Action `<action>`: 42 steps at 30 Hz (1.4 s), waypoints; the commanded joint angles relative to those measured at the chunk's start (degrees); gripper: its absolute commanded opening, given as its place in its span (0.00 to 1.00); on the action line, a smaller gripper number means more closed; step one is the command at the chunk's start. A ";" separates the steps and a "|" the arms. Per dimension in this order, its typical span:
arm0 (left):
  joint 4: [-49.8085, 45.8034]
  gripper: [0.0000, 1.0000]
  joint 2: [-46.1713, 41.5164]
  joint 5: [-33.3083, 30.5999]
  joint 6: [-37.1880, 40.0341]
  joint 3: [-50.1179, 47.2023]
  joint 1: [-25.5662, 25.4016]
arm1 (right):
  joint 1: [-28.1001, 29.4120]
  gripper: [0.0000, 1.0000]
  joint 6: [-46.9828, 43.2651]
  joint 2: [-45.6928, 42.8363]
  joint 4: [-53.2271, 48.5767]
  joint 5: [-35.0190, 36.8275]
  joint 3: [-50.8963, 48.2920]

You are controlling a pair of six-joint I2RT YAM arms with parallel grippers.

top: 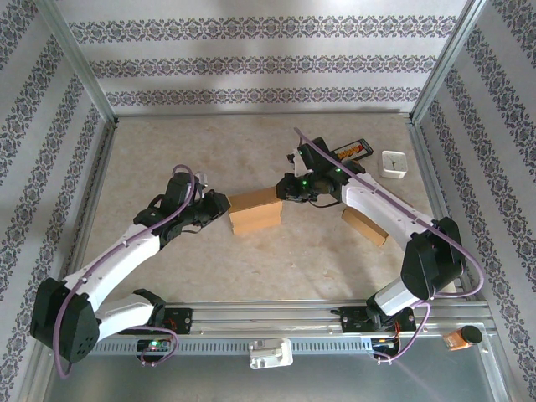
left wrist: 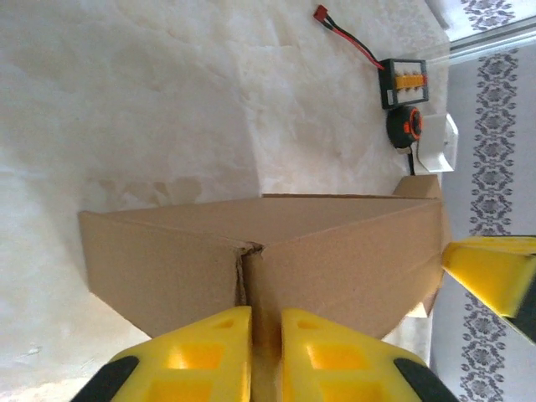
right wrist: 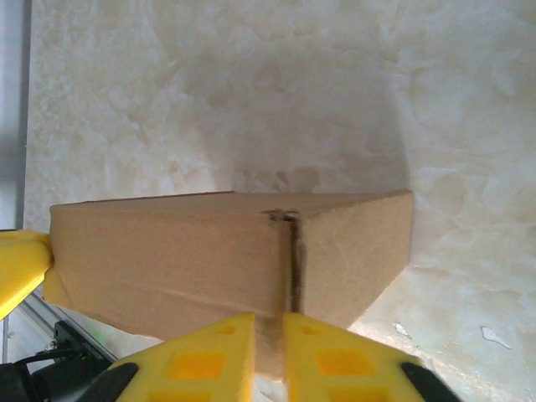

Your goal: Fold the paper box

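Observation:
The brown paper box point(top: 255, 211) lies mid-table, held between both arms. My left gripper point(top: 224, 209) is at its left end. In the left wrist view its yellow fingers point(left wrist: 209, 352) are shut on a cardboard flap at the corner seam of the box point(left wrist: 335, 251). My right gripper point(top: 283, 191) is at the box's right end. In the right wrist view its fingers point(right wrist: 352, 360) pinch a flap at the seam of the box point(right wrist: 167, 251). Each wrist view catches a yellow fingertip of the other gripper at the box's far end.
A second folded cardboard piece point(top: 364, 224) lies under the right arm. A small white box point(top: 394, 163) and a black device point(top: 352, 152) sit at the back right. Metal frame posts and patterned walls surround the table, and a rail point(top: 276, 318) runs along the near edge.

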 commanded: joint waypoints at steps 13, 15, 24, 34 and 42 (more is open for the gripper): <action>-1.51 0.42 -3.21 0.32 4.29 -1.83 -0.23 | -1.45 0.54 1.76 -1.05 1.36 -4.72 1.01; 0.45 0.42 -2.59 2.15 3.76 -2.53 -0.15 | -1.35 0.55 1.38 0.01 1.13 -4.11 0.77; 1.96 0.26 0.70 3.16 2.89 -5.33 -0.31 | -0.22 0.32 -0.31 4.39 1.32 -2.36 -2.11; -4.73 0.23 -4.48 4.43 2.88 -5.42 -4.16 | 1.67 0.26 -0.93 -6.47 -3.57 0.17 -9.12; -13.58 0.48 -14.18 -4.75 -0.53 -6.12 -15.11 | 3.01 0.50 4.04 -29.12 -11.13 3.58 -21.42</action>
